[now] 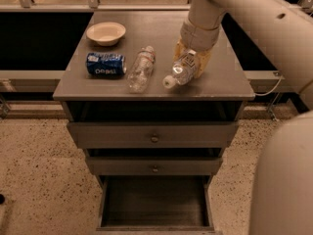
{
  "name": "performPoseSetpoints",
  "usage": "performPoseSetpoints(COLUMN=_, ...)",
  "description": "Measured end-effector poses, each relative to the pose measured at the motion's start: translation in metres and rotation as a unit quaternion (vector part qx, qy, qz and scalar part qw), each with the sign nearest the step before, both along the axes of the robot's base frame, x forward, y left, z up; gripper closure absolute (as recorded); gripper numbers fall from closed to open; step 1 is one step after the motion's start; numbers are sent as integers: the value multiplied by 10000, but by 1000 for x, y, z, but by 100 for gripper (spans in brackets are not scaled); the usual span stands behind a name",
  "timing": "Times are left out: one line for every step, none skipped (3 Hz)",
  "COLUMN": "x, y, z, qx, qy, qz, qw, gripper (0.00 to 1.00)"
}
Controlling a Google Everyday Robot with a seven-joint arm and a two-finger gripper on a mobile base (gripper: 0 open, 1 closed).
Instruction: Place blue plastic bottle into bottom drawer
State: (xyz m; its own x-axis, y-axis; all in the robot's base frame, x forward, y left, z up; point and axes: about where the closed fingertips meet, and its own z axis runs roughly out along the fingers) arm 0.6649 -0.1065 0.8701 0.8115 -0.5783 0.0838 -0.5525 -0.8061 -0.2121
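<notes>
The robot's pale arm (254, 13) is reaching in from the upper right and coming down over the right half of the counter (230, 84). Its pincer (190, 60) is sitting low over the grey top, and its yellowish fingers (204, 65) are clamping either side of the blue plastic bottle (180, 73), so it is grasping the bottle around the labelled body. The bottle is tilting, with its white cap (168, 82) pointing down and toward the front left, close to the counter's surface; I cannot tell whether the cap is touching the top.

Just left of it, a slimmer clear bottle (141, 68) is lying on its side, apart from the held one. Further left a blue Pepsi can (105, 64) is lying on its side too, and behind the can a shallow cream bowl (105, 33) is standing upright.

Below the counter, the two upper drawers (112, 133) are sitting pushed in, each showing a small round knob (154, 138). The bottom drawer (154, 199) is standing pulled out toward me, its dark inside lying open, well below the bottle.
</notes>
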Motion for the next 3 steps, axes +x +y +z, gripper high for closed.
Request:
performPoseSetpoints(x=-33, y=-24, z=42, qx=587, qy=-28, qz=-1065, qw=9926, gripper=100)
performPoseSetpoints(x=-75, y=-46, z=66, qx=1263, qy=-175, qz=-1874, qw=9740, gripper=100)
performPoseSetpoints(x=-112, y=-90, z=67, qx=1320, qy=-744, qz=-2244, qw=9626, gripper=100)
